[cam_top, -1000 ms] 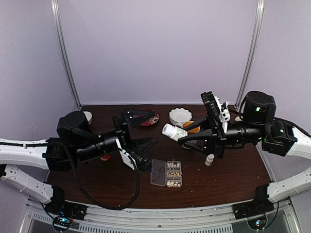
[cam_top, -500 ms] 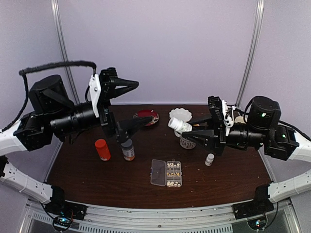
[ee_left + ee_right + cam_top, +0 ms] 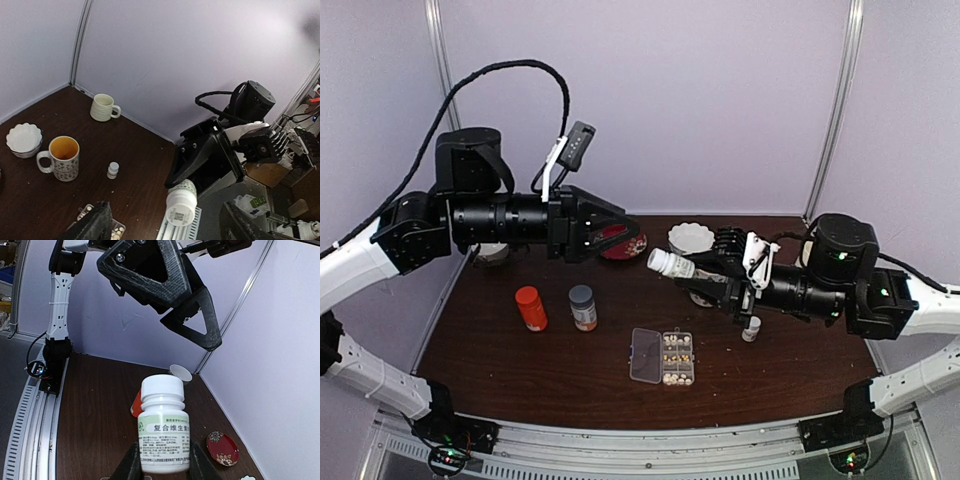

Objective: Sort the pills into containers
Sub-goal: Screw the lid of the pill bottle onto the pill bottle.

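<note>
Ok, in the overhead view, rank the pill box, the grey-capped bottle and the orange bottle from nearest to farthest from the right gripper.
1. The pill box, in front of the right gripper, toward the near edge.
2. The grey-capped bottle, further left at mid-table.
3. The orange bottle, farthest left, beside the grey-capped one.

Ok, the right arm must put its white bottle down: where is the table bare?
Bare brown tabletop: near left, in front of the red bottle and grey-capped bottle, left of the clear plastic pill box; near right, in front of the small white vial. Crowded: the back middle, with red plate, white scalloped bowl and patterned mug.
</note>
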Available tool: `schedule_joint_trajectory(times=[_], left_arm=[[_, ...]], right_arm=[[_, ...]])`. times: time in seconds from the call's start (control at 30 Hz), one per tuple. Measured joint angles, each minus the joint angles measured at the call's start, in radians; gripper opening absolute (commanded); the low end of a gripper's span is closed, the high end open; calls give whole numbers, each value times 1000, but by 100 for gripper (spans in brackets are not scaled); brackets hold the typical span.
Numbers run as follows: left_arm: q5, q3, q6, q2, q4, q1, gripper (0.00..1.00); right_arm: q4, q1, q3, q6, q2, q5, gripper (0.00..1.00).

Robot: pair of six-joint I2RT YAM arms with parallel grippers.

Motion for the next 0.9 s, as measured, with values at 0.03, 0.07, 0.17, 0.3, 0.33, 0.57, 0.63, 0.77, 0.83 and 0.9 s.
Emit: schedule_joint_trajectory(times=[0.03, 0.07, 0.17, 0.3, 0.33, 0.57, 0.63, 0.77, 0.83, 0.9], left_arm=[[28, 15, -29, 14, -18, 0, 79], [45, 23, -48, 23, -27, 0, 80], [94, 34, -99, 38, -47, 0, 80], [126, 36, -143, 42, -74, 0, 75], [132, 39, -152, 43, -85, 1, 74], [159, 46, -190, 60, -99, 1, 72], [163, 46, -195, 64, -103, 1, 72], [165, 46, -199, 66, -115, 1, 73], [167, 46, -201, 66, -119, 1, 72], [169, 46, -203, 68, -124, 2, 71]], right_arm=[[1, 4, 0, -8, 5, 10, 0], [1, 8, 1, -14, 9, 17, 0], [0, 16, 10, -35, 27, 39, 0], [1, 25, 21, -55, 39, 64, 0], [1, 26, 21, -58, 39, 67, 0], [1, 31, 28, -77, 43, 85, 0], [2, 32, 32, -79, 47, 87, 0], [5, 34, 34, -79, 47, 87, 0], [6, 35, 34, -79, 47, 87, 0], [7, 36, 35, -79, 48, 87, 0]])
